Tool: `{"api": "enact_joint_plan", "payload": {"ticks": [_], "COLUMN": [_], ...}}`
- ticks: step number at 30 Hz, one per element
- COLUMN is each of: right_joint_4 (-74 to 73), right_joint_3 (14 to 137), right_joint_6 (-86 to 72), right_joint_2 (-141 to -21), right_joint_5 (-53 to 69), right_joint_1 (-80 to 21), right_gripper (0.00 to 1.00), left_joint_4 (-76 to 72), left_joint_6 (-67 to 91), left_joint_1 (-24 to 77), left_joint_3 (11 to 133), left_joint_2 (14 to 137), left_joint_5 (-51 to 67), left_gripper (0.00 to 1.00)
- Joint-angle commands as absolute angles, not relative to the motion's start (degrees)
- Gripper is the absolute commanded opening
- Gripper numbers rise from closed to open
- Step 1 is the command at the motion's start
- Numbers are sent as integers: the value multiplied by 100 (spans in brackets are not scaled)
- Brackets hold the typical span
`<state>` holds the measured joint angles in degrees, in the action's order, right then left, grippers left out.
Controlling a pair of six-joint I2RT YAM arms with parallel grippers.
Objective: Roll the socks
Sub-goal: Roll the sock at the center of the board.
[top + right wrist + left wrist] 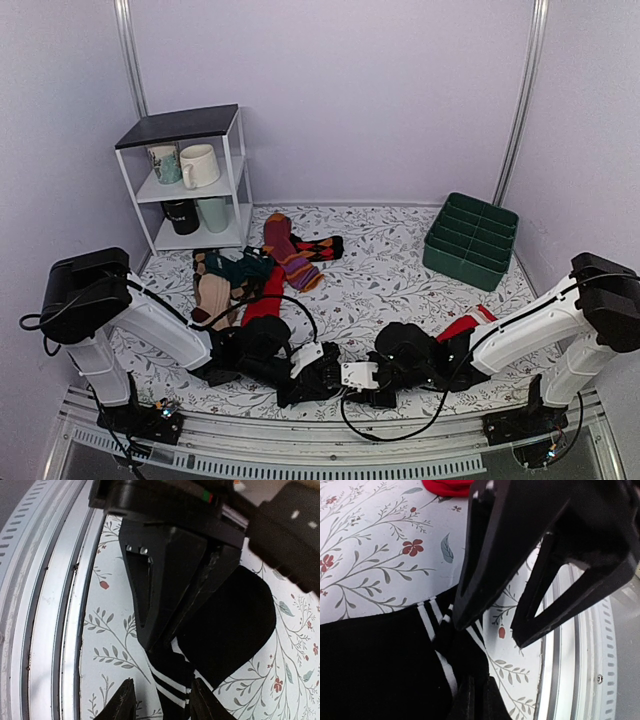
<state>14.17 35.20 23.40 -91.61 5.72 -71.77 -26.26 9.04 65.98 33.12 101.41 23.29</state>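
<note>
The black socks lie flat on the floral cloth near the table's front edge; their white-striped cuff points at the rail. My left gripper is shut on the cuff fabric. In the right wrist view it comes in from above, pinching the cuff, with the black sock body behind it. My right gripper is open, its fingers on either side of the striped cuff. In the left wrist view it hangs open over the cuff. In the top view both grippers meet and hide the socks.
The metal front rail runs right beside the grippers. A red sock and a pile of mixed socks lie behind the left arm. Another red sock lies by the right arm. A green bin and a mug shelf stand at the back.
</note>
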Motion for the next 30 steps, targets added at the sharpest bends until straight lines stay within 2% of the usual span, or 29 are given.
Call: {"api": "enact_joint_plan", "payload": {"ticks": [1, 11, 21, 26, 30], "right_joint_4": [1470, 1567, 799, 549, 602], "right_joint_3": [3686, 3766, 3857, 3810, 3590], "right_joint_6": [2391, 2350, 1524, 669, 81], "right_joint_2": [-9470, -9833, -9892, -9937, -9987], "right_joint_5": [764, 736, 1205, 1644, 1940], "right_joint_1": [-7151, -7149, -7146, -7145, -7104], "right_gripper": [38, 36, 1, 0, 0], "left_joint_4": [-1537, -1544, -1507, -1495, -1754], "left_joint_6": [870, 870, 831, 885, 882], "left_joint_1": [6637, 6634, 6635, 6643, 6659], "left_joint_3": [3110, 3101, 3112, 3062, 2739], "left_joint_2": [10507, 10505, 10457, 10077, 9240], "left_joint_5": [2371, 2370, 2272, 1443, 332], "left_gripper": [0, 0, 0, 0, 10]}}
